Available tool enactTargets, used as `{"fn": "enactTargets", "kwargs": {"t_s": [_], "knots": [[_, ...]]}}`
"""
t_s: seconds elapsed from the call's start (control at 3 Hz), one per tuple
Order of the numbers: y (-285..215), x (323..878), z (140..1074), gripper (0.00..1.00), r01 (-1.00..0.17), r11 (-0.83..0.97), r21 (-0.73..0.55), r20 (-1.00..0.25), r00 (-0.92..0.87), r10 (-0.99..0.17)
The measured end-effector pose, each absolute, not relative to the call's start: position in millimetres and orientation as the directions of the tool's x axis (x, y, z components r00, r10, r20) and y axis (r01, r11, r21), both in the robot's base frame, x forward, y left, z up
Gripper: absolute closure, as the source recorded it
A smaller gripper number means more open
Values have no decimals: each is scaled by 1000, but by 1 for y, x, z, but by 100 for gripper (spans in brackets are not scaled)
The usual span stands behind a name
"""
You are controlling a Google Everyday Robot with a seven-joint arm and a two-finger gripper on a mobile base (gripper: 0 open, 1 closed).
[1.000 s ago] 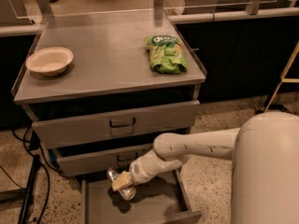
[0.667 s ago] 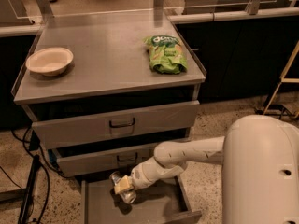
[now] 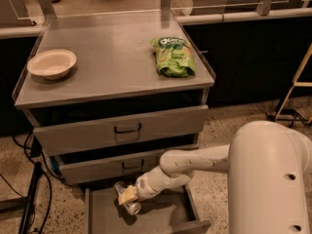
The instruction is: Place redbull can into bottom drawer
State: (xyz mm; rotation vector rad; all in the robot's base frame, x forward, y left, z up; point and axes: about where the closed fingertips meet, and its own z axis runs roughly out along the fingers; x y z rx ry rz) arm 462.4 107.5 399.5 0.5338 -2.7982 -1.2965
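The bottom drawer [image 3: 165, 213] is pulled out at the foot of the grey cabinet, its flat floor showing. The redbull can [image 3: 126, 199], slim and silvery, hangs tilted just above the drawer's left part. My gripper [image 3: 128, 196] reaches in from the right at the end of the white arm and is shut on the can. Whether the can touches the drawer floor is unclear.
On the cabinet top sit a cream bowl [image 3: 51, 63] at left and a green snack bag [image 3: 173, 56] at right. Two handled drawers [image 3: 126, 128] above are slightly out. Black cables [image 3: 34, 189] lie on the floor at left, a wooden stand [image 3: 292, 91] at right.
The arm has moved lower over the open drawer, carrying the can with it. The can sits nearer the drawer floor than before.
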Motion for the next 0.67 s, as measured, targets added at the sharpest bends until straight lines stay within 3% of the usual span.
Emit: {"fn": "enactTargets", "kwargs": {"t_s": [0.67], "knots": [[105,463,323,100,-198,626,755,-30,-963,-268]]}}
